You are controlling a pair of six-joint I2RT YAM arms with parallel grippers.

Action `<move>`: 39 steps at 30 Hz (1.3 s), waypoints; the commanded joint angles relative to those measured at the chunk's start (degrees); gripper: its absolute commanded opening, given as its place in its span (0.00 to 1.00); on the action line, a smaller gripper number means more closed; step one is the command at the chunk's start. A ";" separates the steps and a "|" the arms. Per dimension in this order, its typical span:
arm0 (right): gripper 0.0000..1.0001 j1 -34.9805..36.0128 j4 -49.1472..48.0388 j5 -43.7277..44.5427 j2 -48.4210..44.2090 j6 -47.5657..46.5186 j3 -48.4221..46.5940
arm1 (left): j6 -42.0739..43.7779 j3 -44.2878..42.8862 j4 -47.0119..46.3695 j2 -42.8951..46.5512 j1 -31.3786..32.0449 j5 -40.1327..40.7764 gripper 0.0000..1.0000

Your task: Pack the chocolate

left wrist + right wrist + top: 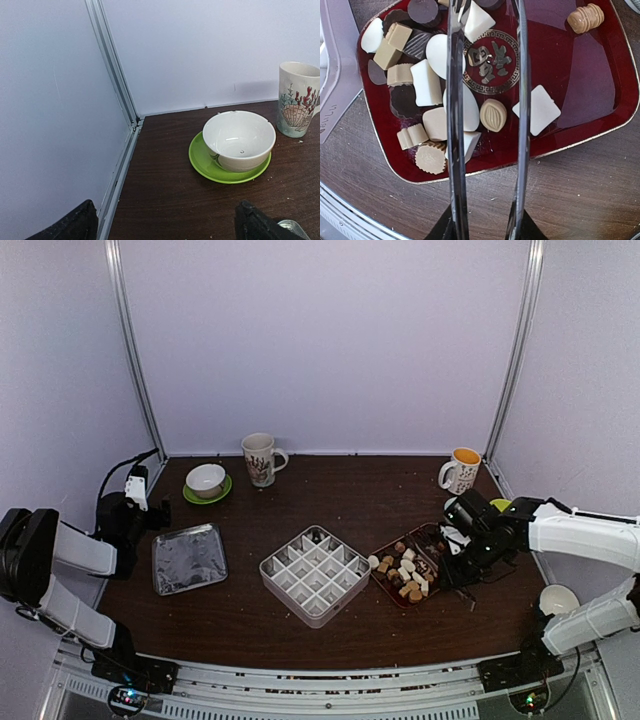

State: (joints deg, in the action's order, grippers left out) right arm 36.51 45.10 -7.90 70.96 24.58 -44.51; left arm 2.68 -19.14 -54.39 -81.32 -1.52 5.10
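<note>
The chocolate [427, 85] is a heap of small pieces in dark brown, tan and white: flat white squares, white ovals, tan cubes, ribbed tan rounds, fluted dark cups and one tan shell shape. Most of it crowds one half of a dark red tray [600, 80] with a gold emblem at its middle; a ribbed tan piece lies alone near one corner. The tray sits right of the table's [350, 490] centre, just beside a white divided box [315, 575].

Two long blades of metal tongs [455, 125] reach over the pile, standing apart. The right gripper [485, 225] is clamped on the tongs' near end.

Near the left edge lies a foil tray [189, 558]. In the back left corner a white bowl [239, 140] rests on a green saucer [200, 162], with a shell-printed mug [297, 100] beside it. The left gripper [165, 225] hovers there, fingers wide apart and holding nothing. Another mug [462, 470] stands in the back right corner.
</note>
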 commanded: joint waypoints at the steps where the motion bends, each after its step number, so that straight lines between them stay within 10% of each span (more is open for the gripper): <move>1: 0.33 -0.71 -1.53 0.52 1.17 -0.67 -1.69 | -0.24 0.06 -3.41 -0.29 -0.47 -0.01 0.98; 39: 0.36 -5.90 7.09 -0.27 1.60 -2.85 -6.75 | -0.22 0.06 -3.40 -0.33 -0.50 0.00 0.98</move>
State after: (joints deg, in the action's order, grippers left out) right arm 31.53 50.50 -10.02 74.98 22.41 -50.52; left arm 2.68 -19.14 -54.39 -81.32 -1.52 5.10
